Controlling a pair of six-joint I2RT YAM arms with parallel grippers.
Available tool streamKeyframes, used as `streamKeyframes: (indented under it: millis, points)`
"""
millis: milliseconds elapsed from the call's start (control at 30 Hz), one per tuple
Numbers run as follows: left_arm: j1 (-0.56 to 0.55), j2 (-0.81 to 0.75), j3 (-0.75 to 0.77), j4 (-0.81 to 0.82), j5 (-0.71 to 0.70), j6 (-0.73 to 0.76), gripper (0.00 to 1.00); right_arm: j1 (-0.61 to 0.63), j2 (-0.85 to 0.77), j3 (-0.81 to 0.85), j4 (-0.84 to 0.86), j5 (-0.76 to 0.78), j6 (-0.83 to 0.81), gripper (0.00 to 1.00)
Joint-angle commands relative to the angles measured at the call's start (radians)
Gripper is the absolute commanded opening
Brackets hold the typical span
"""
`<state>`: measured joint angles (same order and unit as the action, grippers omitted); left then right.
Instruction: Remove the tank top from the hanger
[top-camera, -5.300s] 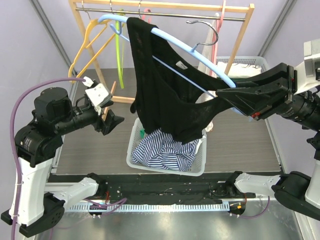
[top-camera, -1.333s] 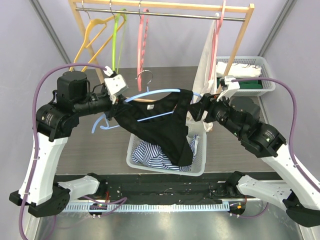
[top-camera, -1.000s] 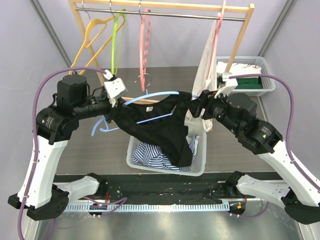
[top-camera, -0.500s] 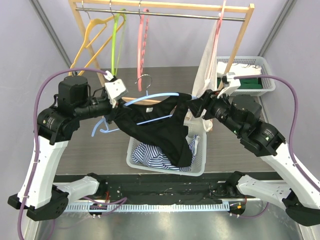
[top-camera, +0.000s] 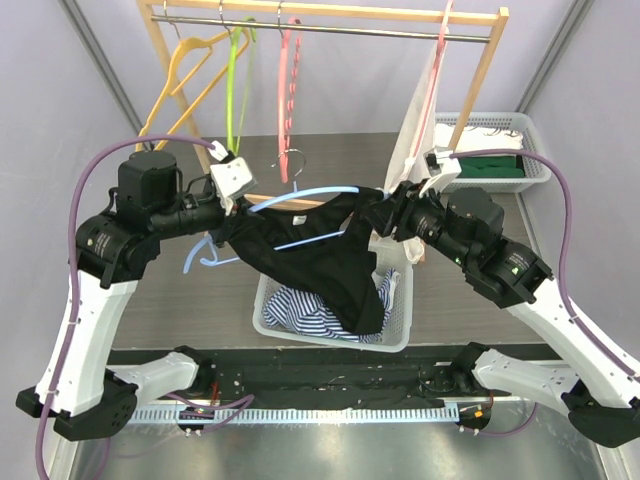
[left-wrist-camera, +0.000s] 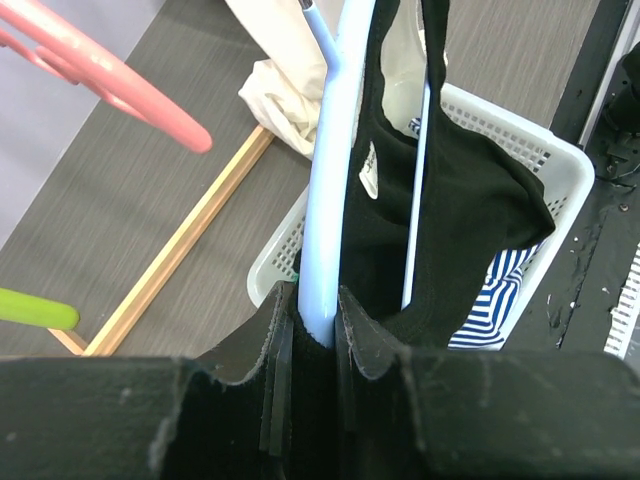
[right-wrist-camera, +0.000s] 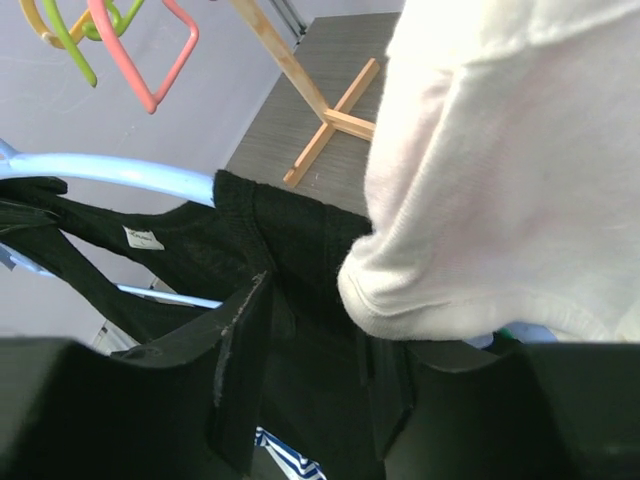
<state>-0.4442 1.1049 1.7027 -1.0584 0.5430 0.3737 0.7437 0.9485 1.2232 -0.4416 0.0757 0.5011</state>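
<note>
Nearest the arm bases, a white laundry basket (top-camera: 262, 300) is seen on the table, and a blue-and-white striped garment (top-camera: 300, 312) is lying in it. Above it the black tank top (top-camera: 325, 255) is held in the air, draped on the light blue hanger (top-camera: 312, 190), with its lower end hanging over the basket.

The hanger is gripped at its left end by the left gripper (top-camera: 228, 212). In the left wrist view the fingers (left-wrist-camera: 372, 345) are pressed tight on the blue bar.

The tank top's right shoulder, at the hanger's other end, is taken by the right gripper (top-camera: 385, 212). In the right wrist view the fingers (right-wrist-camera: 240, 380) are drawn in on the black fabric, which fills the gap between them. A white garment (right-wrist-camera: 500, 170) is seen just above them.

Farther back, a pink hanger (left-wrist-camera: 110, 85) and a green hanger (left-wrist-camera: 35, 310) are hung on the wooden rack (top-camera: 320, 12). Behind the right arm, folded clothes (top-camera: 490, 160) are kept in a second basket (top-camera: 535, 172).
</note>
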Motion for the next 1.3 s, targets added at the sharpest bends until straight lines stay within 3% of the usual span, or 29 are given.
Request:
streamKeyframes:
  millis: [0,33,267,733,1100,1267]
  points:
    - [-0.002,0.009,0.021,0.074,0.034,-0.021,0.0,-0.001,-0.004,-0.014,0.099,-0.042,0.016,0.42]
    - [0.001,0.01,0.02,0.074,0.034,-0.021,0.0,-0.001,-0.004,-0.017,0.118,-0.05,0.014,0.4]
    - [0.012,-0.013,-0.012,0.067,0.014,-0.004,0.0,-0.001,0.001,0.051,0.098,-0.041,-0.013,0.01]
    - [0.013,-0.037,-0.002,0.037,0.031,0.013,0.0,-0.003,-0.16,0.05,-0.046,0.418,-0.208,0.01]
    - [0.012,-0.065,-0.011,0.008,-0.012,0.051,0.0,-0.001,-0.214,0.042,-0.141,0.535,-0.217,0.01]
    - [0.018,-0.074,-0.003,-0.006,-0.015,0.054,0.0,-0.001,-0.24,-0.031,-0.192,0.51,-0.182,0.01]
